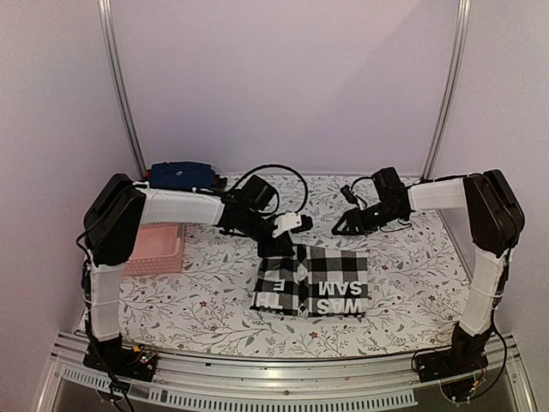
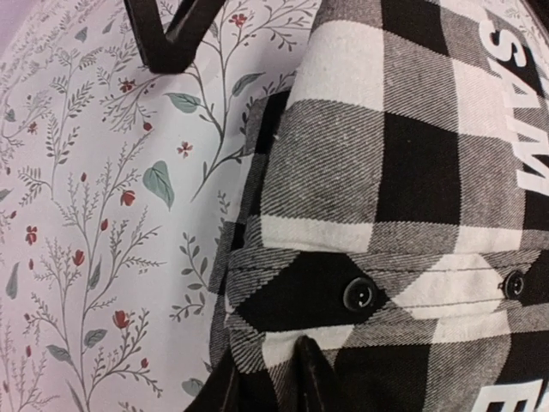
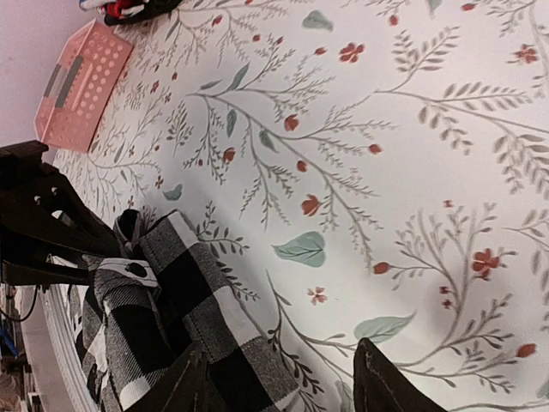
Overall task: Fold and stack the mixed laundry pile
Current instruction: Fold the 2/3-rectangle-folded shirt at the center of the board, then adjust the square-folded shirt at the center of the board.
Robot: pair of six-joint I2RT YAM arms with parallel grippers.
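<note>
Right below the left gripper lies the shirt, one folded corner at the fingers. They stand slightly apart with checked cloth in the narrow gap; I cannot tell whether they pinch it. From there the shirt spreads toward the arm bases as a flat folded rectangle, on the near side of both grippers.

Just to the right, the right gripper hovers over the bare table, its fingers spread wide and holding nothing. In its wrist view the shirt's corner reaches as far as its left finger, and the left gripper stands over that corner, between the right gripper and the things beyond.

Well to the left of the left gripper sits the pink basket, partly covered by the left arm. Farther off, at the table's far left corner, lies a navy garment, and the right wrist view shows a red-and-black piece past the basket.

The shirt is black-and-white check in large squares, with a woven, slightly fuzzy surface. Its edges are turned under, and a folded band runs across near the left gripper carrying two black buttons. Large white letters are printed on the side toward the right gripper.
</note>
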